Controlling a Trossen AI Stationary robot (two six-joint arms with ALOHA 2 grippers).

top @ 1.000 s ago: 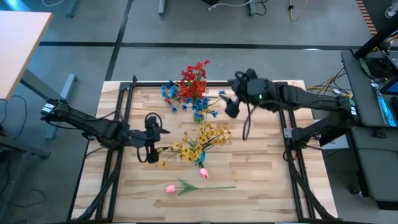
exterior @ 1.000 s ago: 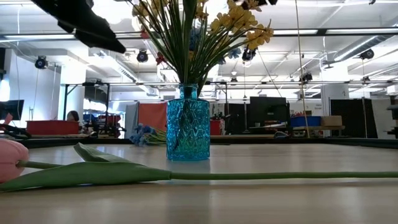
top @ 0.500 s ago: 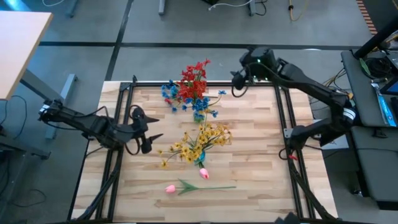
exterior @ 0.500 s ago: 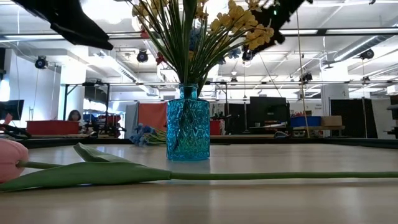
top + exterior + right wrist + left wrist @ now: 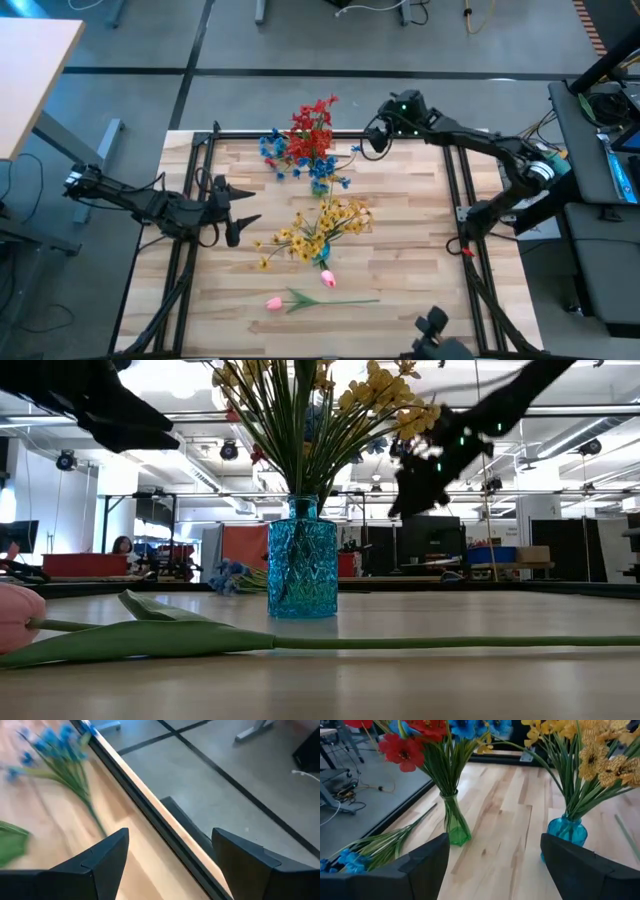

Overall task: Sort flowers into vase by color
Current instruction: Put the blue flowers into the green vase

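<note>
I find both end effectors open and empty: left end effector (image 5: 232,212) waiting at nine o'clock, right end effector (image 5: 377,140) at one o'clock. I would lower the right squarely over the loose blue spray's (image 5: 60,755) stem before closing.

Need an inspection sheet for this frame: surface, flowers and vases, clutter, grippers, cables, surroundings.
Surface: wooden tabletop in a black frame.
Job's things: green vase holds red flowers and blue ones; blue vase holds yellow flowers. Loose blue spray lies at the far edge; pink tulip lies near the front; another pink bud by the blue vase.
Clutter: nothing seen.
Grippers: left gripper open and empty at the left edge; right gripper open and empty over the far edge.
Cables: loose leads on the floor beyond the table and at the right.
Surroundings: grey floor, pale desk at left, equipment at right.
</note>
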